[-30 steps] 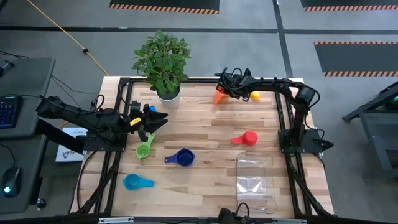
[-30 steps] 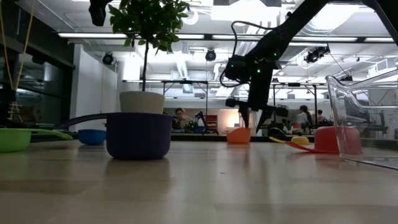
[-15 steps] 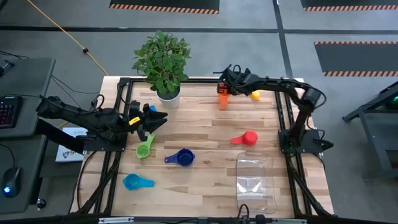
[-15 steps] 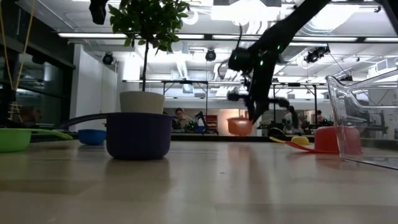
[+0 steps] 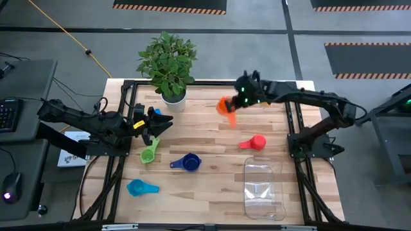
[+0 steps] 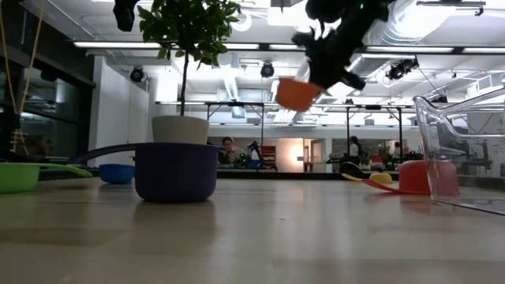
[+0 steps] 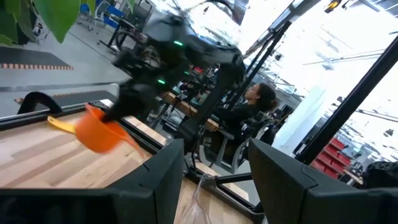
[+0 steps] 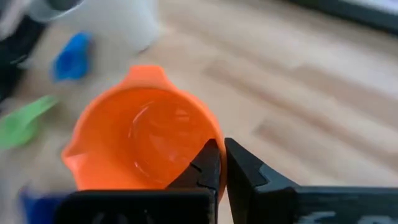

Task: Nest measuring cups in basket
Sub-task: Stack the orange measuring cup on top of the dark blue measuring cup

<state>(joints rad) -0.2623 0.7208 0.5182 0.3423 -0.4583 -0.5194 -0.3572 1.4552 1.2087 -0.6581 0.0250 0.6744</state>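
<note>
At the upper middle of the overhead frame, a potted plant [image 5: 167, 64] in a white pot stands on the far edge of the wooden table [image 5: 212, 154], just left of where the right arm is working. Lower down lie the other scoops: a green cup [image 5: 149, 154] left of centre, a dark blue cup [image 5: 189, 162] beside it, a light blue cup [image 5: 137, 187] toward the lower left, and a red cup [image 5: 256, 142] right of centre. The clear basket [image 5: 264, 190] sits at the lower right, well apart from the raised cup, with the red cup between them. In the table-level view a yellow cup [image 6: 380, 178] shows low at the right, beside the red one.

The right gripper [image 5: 235, 102] is clenched on the rim of the orange cup [image 5: 225, 106], its fingers pinched tight on the wall. The cup hangs in the air, clear of the table, near the top of the table-level frame. It is round, glossy and empty, with a small pouring lip.

The left gripper [image 5: 162, 123] waits at the left edge of the table, fingers parted, holding nothing.
</note>
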